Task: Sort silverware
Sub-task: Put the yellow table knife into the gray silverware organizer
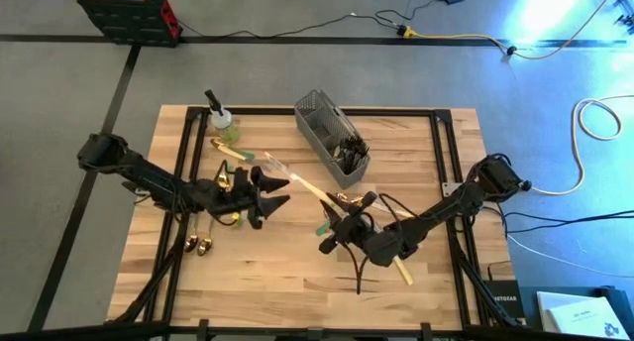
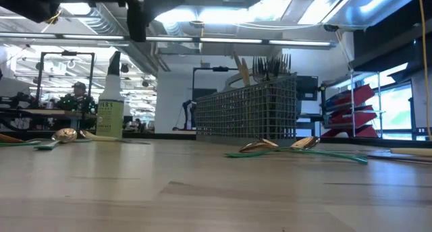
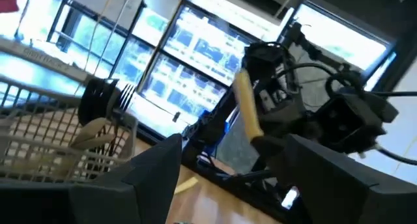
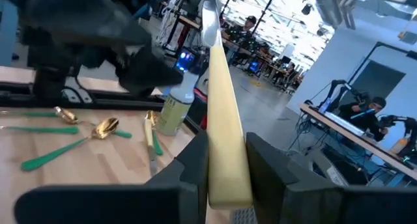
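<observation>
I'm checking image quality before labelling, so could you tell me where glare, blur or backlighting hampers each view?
High view: blue-white glare washes the floor at the top right; the table is evenly lit. Low view: bright ceiling lights backlight the caddy. Left wrist view: glowing windows behind, the near fingers blurred. Right wrist view: the cream-handled utensil is soft up close.

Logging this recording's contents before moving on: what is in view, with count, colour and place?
Cream-handled utensil: one, cream, clamped in the right tool.
Loose silverware: several pieces, gold with green or cream handles, scattered mid-table.
Wire-mesh caddy: one, grey, far centre, dark utensils standing inside.
Spray bottle: one, green liquid, far left.
Table: one, light wood.
Red case: one, on the floor.
Left tool: open, empty, mid-table.
Right tool: shut on the cream handle.
</observation>
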Robot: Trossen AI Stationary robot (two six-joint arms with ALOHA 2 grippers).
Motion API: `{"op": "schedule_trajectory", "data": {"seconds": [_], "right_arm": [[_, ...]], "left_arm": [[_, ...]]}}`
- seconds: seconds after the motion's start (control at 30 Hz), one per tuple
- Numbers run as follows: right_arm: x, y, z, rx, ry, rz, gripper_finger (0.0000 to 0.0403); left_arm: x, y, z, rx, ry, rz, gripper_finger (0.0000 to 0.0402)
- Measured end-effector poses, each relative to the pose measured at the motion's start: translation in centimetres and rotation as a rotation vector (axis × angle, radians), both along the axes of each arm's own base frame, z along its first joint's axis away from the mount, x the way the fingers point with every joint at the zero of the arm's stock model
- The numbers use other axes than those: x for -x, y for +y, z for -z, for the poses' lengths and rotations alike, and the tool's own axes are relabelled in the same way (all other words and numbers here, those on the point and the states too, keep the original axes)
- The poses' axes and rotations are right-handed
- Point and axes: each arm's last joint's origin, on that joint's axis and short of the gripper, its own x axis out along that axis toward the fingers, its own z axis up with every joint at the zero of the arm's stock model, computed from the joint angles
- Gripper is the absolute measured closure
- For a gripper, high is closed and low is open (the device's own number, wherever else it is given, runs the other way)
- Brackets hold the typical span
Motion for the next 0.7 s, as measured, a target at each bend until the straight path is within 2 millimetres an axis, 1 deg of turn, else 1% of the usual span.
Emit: {"op": "schedule_trajectory", "data": {"seconds": [0.13, 0.23, 0.33, 0.57, 0.7], "right_arm": [[-0.5, -0.8, -0.5, 0.012, -0.017, -0.019, 0.0346], [-0.9, -1.4, -0.8, 0.018, -0.033, -0.042, 0.0346], [-1.1, -2.0, -0.9, 0.027, -0.028, -0.027, 0.0346], [-1.4, -2.6, -0.9, 0.029, -0.028, -0.018, 0.0346], [-1.5, -2.7, -1.0, 0.025, -0.046, -0.045, 0.0346]], "left_arm": [[-0.8, 0.3, 0.0, 0.053, -0.031, 0.004, 0.0142], [-1.9, 0.3, -0.2, 0.051, -0.027, 0.016, 0.0142], [-2.7, 0.1, -0.7, 0.047, -0.039, 0.037, 0.0142], [-3.2, 0.1, -1.8, 0.050, -0.074, 0.021, 0.0143], [-3.3, 0.3, -1.9, 0.031, -0.078, 0.007, 0.0143]]}}
